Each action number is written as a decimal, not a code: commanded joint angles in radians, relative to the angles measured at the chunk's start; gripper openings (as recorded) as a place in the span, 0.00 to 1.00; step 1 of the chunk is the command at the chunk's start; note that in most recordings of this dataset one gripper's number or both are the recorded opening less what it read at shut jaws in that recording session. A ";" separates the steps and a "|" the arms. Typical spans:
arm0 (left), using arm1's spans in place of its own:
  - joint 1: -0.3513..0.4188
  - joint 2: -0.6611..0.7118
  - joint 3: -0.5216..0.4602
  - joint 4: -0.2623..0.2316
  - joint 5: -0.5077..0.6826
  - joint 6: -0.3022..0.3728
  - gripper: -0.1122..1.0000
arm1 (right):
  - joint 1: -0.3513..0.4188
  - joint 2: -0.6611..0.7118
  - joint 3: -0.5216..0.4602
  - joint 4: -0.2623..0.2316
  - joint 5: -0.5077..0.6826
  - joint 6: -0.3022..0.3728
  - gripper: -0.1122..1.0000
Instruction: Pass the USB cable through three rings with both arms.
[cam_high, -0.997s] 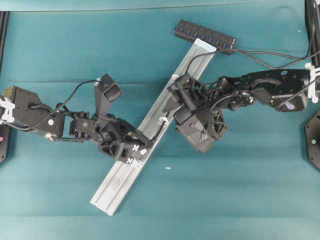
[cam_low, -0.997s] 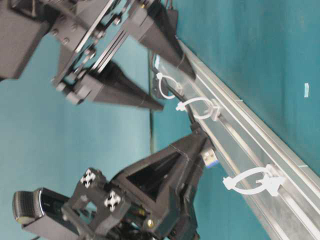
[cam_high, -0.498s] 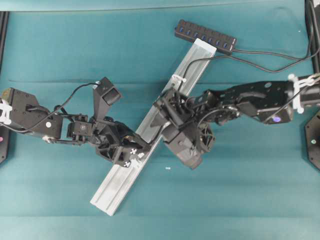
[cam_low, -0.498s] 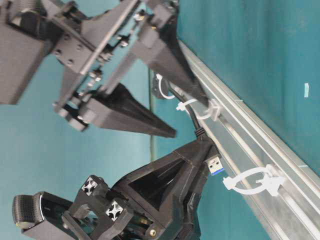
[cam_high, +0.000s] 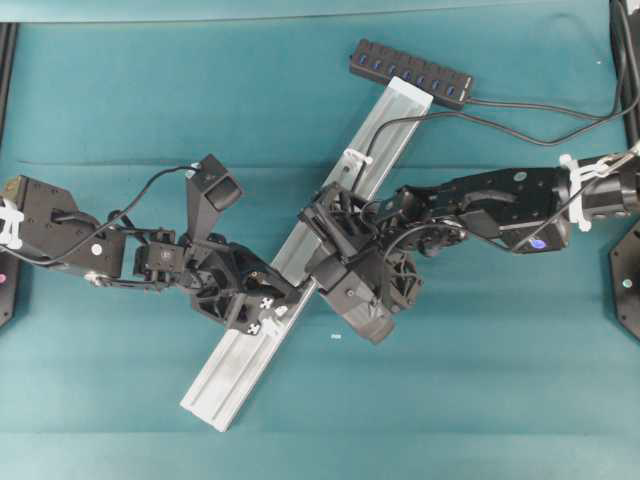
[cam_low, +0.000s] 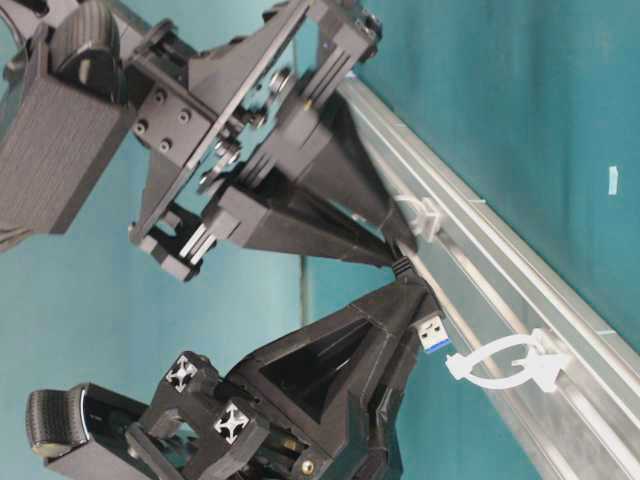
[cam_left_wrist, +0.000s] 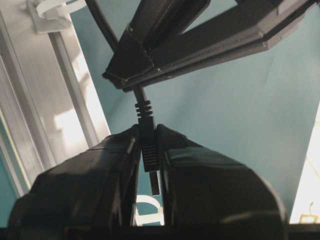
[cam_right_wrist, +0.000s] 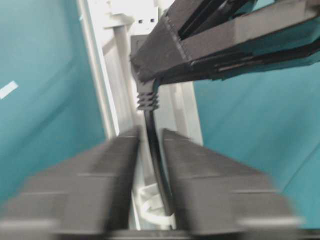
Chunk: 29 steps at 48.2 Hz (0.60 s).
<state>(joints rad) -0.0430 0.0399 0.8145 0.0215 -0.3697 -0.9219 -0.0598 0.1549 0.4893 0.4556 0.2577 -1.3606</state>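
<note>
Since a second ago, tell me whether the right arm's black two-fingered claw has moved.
Yes. In the overhead view the right claw has slid left and down along the silver aluminium rail, toward the left claw, and its jaws have narrowed around the thin black USB cable.

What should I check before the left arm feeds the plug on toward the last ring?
1. Left gripper shut on the USB cable's plug: ok.
2. Right gripper fingers around the cord behind the plug: ok; whether they pinch it firmly: cannot tell, that view is blurred.
3. Metal plug tip points toward the last ring but is not yet inside it: ok.
4. Last ring upright on the rail: ok.
5. Cord runs through the middle ring: cannot tell, the right fingers cover it.
</note>
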 joint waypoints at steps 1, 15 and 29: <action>-0.008 -0.025 -0.015 0.005 -0.008 0.002 0.20 | 0.005 0.006 -0.015 0.003 -0.003 0.008 0.23; -0.006 -0.025 -0.014 0.005 -0.006 0.002 0.20 | 0.005 0.008 -0.020 0.003 0.015 0.008 0.19; 0.011 -0.026 -0.015 0.005 -0.006 0.002 0.20 | 0.005 0.009 -0.021 0.003 0.025 0.008 0.19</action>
<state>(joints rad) -0.0383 0.0399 0.8145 0.0215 -0.3682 -0.9235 -0.0583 0.1611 0.4786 0.4556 0.2838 -1.3606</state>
